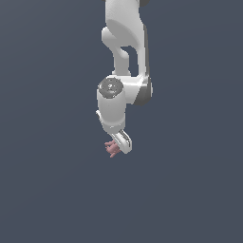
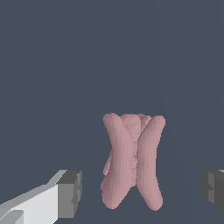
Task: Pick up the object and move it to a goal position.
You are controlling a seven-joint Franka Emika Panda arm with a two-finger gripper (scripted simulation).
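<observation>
Gripper [image 2: 140, 192] jaws are apart, nothing clamped. Wrist view shows both grey pads [image 2: 70, 192] spread wide with the object [image 2: 131, 162] sitting in the gap between them, clear daylight on each side, no contact with either pad.

Object is dusty pink, lumpy, made of two long rounded lobes that run side by side and splay at both ends, with shorter stubs bunched where they meet. It spans less than the space between the pads.

Exterior view: white arm [image 1: 124, 57] comes down from the upper edge, wrist bent, gripper [image 1: 122, 142] pointing down. Object [image 1: 112, 149] shows at the fingertips, just off the gripper's tip toward the exterior view's left, partly hidden by the white finger. Much smaller than the gripper body.

Background is flat dark blue-grey in both views, no shadow or edge visible, so I cannot tell whether the object is resting on a surface or off it.
</observation>
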